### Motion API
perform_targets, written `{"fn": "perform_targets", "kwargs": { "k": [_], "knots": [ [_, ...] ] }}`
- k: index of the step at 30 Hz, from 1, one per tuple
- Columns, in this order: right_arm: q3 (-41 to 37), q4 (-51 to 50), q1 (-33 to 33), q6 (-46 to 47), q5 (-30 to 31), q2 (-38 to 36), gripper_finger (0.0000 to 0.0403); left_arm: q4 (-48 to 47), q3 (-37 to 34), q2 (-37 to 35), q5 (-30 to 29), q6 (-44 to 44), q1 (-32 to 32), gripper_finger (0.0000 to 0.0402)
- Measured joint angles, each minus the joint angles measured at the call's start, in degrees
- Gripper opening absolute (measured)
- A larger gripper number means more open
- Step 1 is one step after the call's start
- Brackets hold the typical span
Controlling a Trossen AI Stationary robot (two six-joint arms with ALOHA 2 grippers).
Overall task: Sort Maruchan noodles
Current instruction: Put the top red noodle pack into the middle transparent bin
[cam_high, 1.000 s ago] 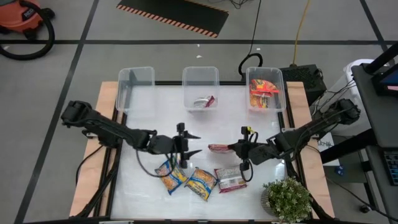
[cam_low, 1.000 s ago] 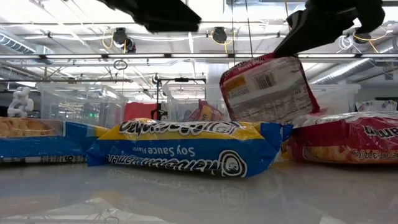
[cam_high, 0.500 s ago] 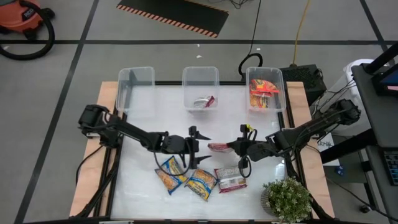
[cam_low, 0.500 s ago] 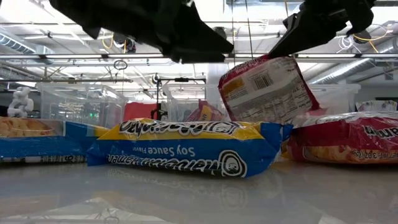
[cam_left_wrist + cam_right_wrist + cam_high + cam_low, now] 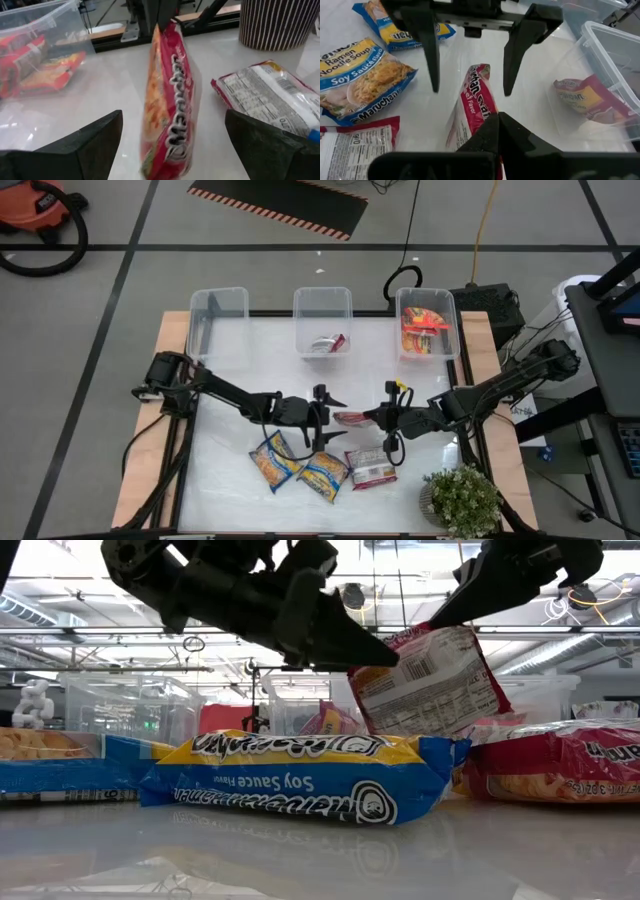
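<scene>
A maroon Maruchan packet (image 5: 350, 418) stands on edge above the table's middle, held by my right gripper (image 5: 372, 418), which is shut on it. My left gripper (image 5: 328, 415) is open. Its two fingers stand on either side of the packet's free end (image 5: 167, 100) without touching it. Two blue-and-yellow packets (image 5: 275, 460) (image 5: 322, 473) and another maroon packet (image 5: 372, 468), back side up, lie flat near the table's near edge. In the low view a blue-and-yellow packet (image 5: 300, 780) hides the held packet's lower edge. My right gripper pinches the maroon packet between its two fingers at the end toward the table's right (image 5: 482, 112). The fingers (image 5: 487, 135) come slanting down from the table's right and lie along the packet. The packet stands on its long edge, its broad faces upright. I cannot tell whether its lower edge touches the table.
Three clear bins line the far edge: the left bin (image 5: 218, 315) holds nothing I can see, the middle one (image 5: 322, 308) holds a maroon packet (image 5: 328, 343), and the right one (image 5: 448, 320) holds orange-red packets (image 5: 425, 328). A potted plant (image 5: 462, 502) stands at the near right corner.
My left gripper has moved toward the table's right, staying open, until its fingers straddle the free end of the packet in my right gripper. The right gripper and the packets on the table have kept still.
</scene>
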Motion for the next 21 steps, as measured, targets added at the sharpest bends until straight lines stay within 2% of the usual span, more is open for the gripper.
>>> {"fn": "perform_targets", "kwargs": {
  "k": [5, 21],
  "knots": [
    [0.00, 0.40, 0.00, 0.13, 0.00, 0.00, 0.0000, 3.56, 1.06, 2.17, -0.67, 0.94, 0.32, 0.0339],
    [0.00, 0.25, 0.02, 0.28, 0.02, 0.00, 0.0000, 2.63, 1.07, 2.36, -2.93, 6.82, 0.44, 0.0146]
  ]
}}
